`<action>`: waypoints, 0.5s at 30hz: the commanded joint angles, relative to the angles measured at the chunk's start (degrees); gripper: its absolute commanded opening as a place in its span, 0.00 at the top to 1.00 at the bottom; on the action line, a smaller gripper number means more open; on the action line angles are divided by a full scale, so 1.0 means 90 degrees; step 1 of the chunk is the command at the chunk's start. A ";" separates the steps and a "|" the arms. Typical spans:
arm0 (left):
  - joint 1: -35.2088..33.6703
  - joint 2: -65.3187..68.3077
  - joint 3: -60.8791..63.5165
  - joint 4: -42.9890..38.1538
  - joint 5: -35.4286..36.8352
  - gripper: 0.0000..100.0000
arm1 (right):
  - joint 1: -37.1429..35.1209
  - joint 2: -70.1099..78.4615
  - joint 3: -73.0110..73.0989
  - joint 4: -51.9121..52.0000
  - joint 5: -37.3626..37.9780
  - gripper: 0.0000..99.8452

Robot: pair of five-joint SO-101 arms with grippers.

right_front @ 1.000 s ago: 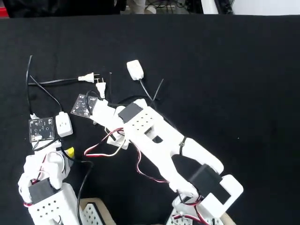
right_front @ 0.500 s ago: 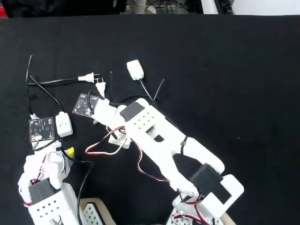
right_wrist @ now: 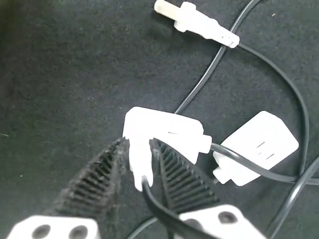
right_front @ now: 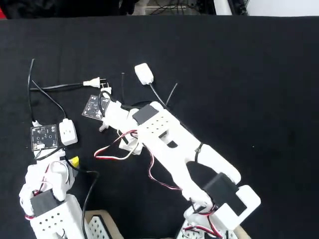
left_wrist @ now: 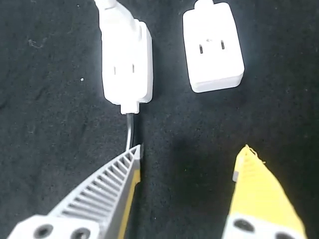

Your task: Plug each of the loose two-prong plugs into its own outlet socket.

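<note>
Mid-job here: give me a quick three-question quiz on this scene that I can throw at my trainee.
1. True or false: the left gripper is holding a plug.
2. What is clamped in the right gripper? A) an outlet socket B) a white two-prong plug C) nothing
3. Fill in: in the left wrist view, ___ white outlet sockets lie on the table ahead of the gripper.

Key: 1 false, its fingers are open with nothing between them. 2 B. 3 two.
</note>
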 commanded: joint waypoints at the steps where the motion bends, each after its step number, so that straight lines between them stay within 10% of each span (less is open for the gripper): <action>1: -0.0044 -0.0039 -0.0044 -0.0068 -0.0020 0.71 | 0.0449 0.0054 0.0103 -0.0059 0.0059 0.99; 15: -0.0044 -0.0039 -0.0044 -0.0068 -0.0020 0.71 | -0.0400 0.0063 0.0855 -0.0567 0.0049 0.99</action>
